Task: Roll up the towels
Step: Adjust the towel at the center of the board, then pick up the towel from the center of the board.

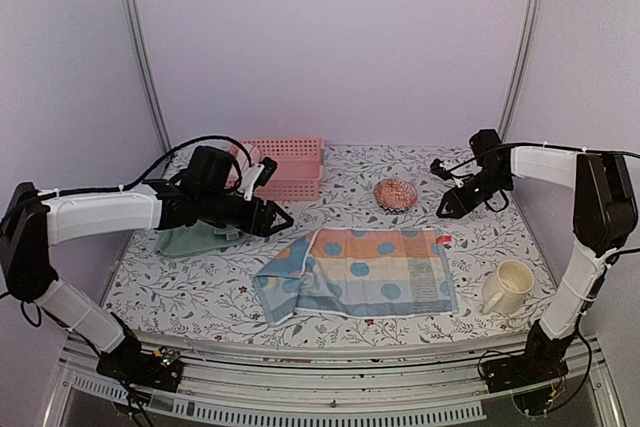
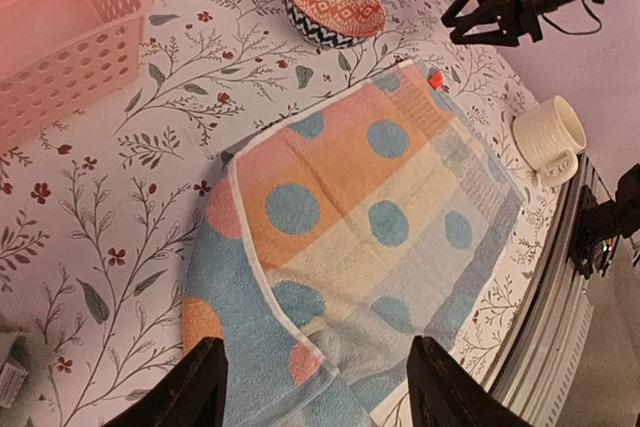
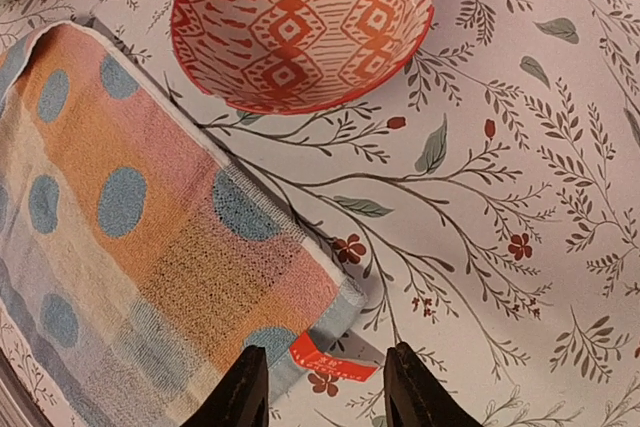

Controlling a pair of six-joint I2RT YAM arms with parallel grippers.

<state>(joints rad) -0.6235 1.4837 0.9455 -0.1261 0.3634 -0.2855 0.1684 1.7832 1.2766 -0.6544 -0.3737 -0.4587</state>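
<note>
A striped towel [image 1: 355,272] in orange, pink and pale blue with blue spots lies spread flat at the table's middle. Its left near corner [image 2: 240,317] is folded over, showing a blue underside with orange and pink spots. My left gripper [image 1: 280,219] hovers above that folded end, and in the left wrist view it [image 2: 320,387] is open with only cloth below. My right gripper [image 1: 445,209] hangs over the towel's far right corner, where a red tag [image 3: 330,359] sticks out. That gripper [image 3: 325,392] is open and holds nothing. A sage green towel [image 1: 195,239] lies crumpled under my left arm.
A pink slatted basket [image 1: 285,167] stands at the back left. A red patterned bowl [image 1: 396,194] sits just behind the towel's far right corner. A cream mug [image 1: 508,287] stands near the right front edge, close to the towel.
</note>
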